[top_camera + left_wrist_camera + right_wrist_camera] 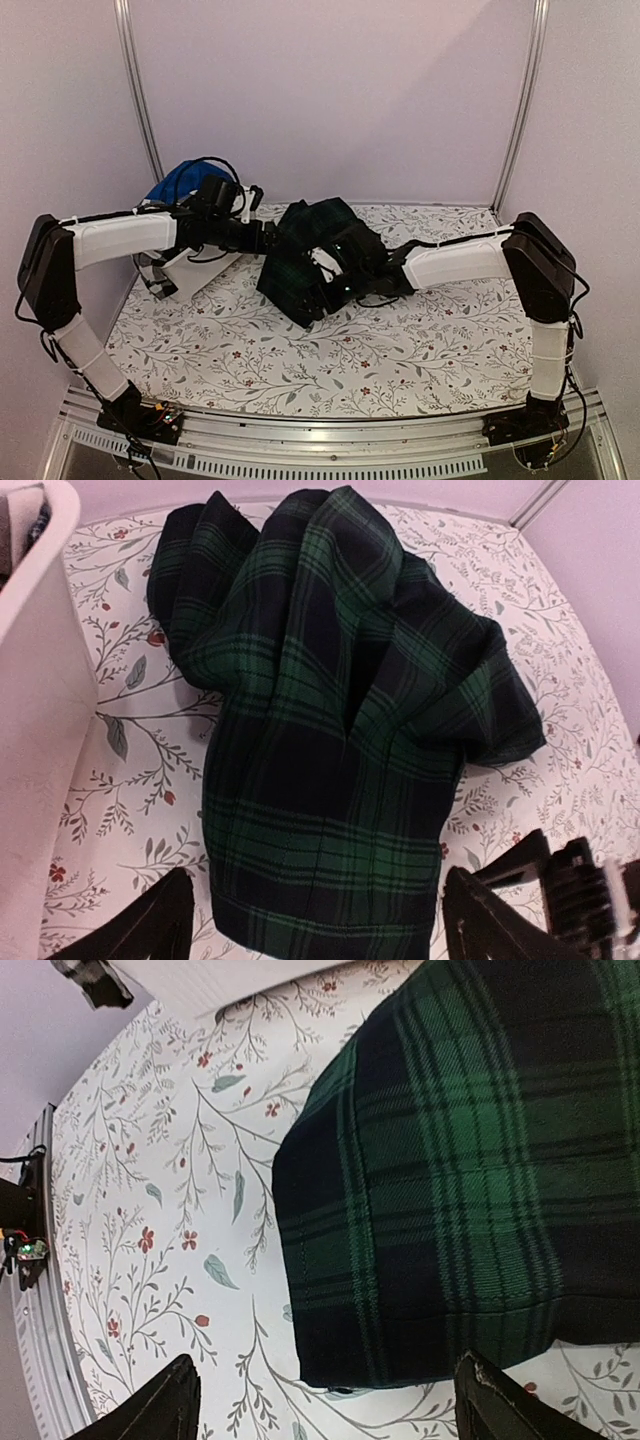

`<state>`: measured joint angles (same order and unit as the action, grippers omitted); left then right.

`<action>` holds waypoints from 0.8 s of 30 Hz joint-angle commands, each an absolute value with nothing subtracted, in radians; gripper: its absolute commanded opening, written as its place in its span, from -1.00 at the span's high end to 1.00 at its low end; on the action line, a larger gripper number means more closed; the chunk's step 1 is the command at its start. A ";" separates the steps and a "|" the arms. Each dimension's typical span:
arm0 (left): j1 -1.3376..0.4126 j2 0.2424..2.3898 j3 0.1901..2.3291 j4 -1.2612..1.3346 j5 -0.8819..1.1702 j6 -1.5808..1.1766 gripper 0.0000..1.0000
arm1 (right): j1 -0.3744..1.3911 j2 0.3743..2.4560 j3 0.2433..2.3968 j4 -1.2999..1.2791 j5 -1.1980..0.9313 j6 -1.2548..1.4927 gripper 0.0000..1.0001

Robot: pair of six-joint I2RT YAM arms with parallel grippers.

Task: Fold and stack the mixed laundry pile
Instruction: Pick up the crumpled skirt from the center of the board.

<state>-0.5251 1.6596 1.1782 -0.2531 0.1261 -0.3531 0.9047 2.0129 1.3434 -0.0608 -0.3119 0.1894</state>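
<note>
A dark green-navy tartan garment (310,250) lies bunched on the floral table, near its back middle. My left gripper (262,238) is open at the garment's left side. In the left wrist view the tartan (340,710) fills the middle of the frame, and its hem lies between the spread fingers of the left gripper (315,930). My right gripper (335,278) is open at the garment's right front. In the right wrist view a tartan corner (450,1180) lies flat just ahead of the right gripper (325,1410). A bright blue garment (175,185) sits in the tub.
A white plastic tub (195,265) stands at the back left, its wall close beside the left gripper (30,680). The floral tablecloth (400,350) covers the table. A metal rail (330,455) runs along the near edge. Walls enclose the back and sides.
</note>
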 commanded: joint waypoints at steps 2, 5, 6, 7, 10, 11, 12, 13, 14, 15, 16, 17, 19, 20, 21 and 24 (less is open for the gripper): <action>-0.495 1.590 1.176 -0.238 0.102 -0.357 -0.72 | 0.974 2.134 1.441 -0.171 -0.182 0.122 -0.76; -0.484 1.583 1.171 -0.236 0.104 -0.361 -0.73 | 0.983 2.207 1.509 -0.212 -0.140 0.117 -0.75; -0.482 1.581 1.170 -0.236 0.106 -0.361 -0.73 | 0.983 2.225 1.532 -0.231 -0.119 0.118 -0.74; -0.481 1.578 1.170 -0.237 0.105 -0.362 -0.73 | 0.983 2.249 1.548 -0.250 -0.091 0.119 -0.72; -0.476 1.573 1.173 -0.237 0.109 -0.360 -0.73 | 0.983 2.288 1.539 -0.292 0.020 0.125 -0.57; -0.475 1.571 1.175 -0.238 0.109 -0.357 -0.73 | 0.980 2.290 1.516 -0.297 0.052 0.130 -0.45; -0.474 1.570 1.176 -0.238 0.108 -0.356 -0.73 | 0.974 2.280 1.483 -0.298 0.075 0.133 -0.28; -0.472 1.569 1.178 -0.238 0.109 -0.353 -0.74 | 0.961 2.268 1.448 -0.296 0.085 0.140 -0.06; -0.472 1.569 1.180 -0.238 0.111 -0.350 -0.74 | 0.943 2.253 1.406 -0.291 0.082 0.153 0.18; -0.472 1.568 1.182 -0.237 0.114 -0.347 -0.73 | 0.921 2.224 1.364 -0.285 0.072 0.160 0.45; -0.472 1.570 1.183 -0.236 0.115 -0.344 -0.73 | 0.902 2.204 1.324 -0.277 0.071 0.166 0.92; -0.472 1.572 1.185 -0.235 0.118 -0.340 -0.74 | 0.886 2.174 1.286 -0.274 0.081 0.170 1.00; -0.472 1.577 1.182 -0.226 0.129 -0.333 -0.73 | 0.861 2.101 1.221 -0.272 0.097 0.173 1.00; -0.472 1.579 1.178 -0.219 0.138 -0.329 -0.74 | 0.850 2.060 1.192 -0.272 0.102 0.169 1.00; -0.474 1.581 1.169 -0.208 0.150 -0.323 -0.74 | 0.840 2.028 1.166 -0.272 0.108 0.168 1.00; -0.508 1.577 1.122 -0.152 0.157 -0.269 -0.77 | 0.803 1.892 1.101 -0.259 0.074 0.164 1.00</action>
<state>-0.4820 1.6009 1.1748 -0.2298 0.1329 -0.3351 0.8482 2.0029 1.1950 -0.1387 0.0483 0.1570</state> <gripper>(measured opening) 0.876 0.046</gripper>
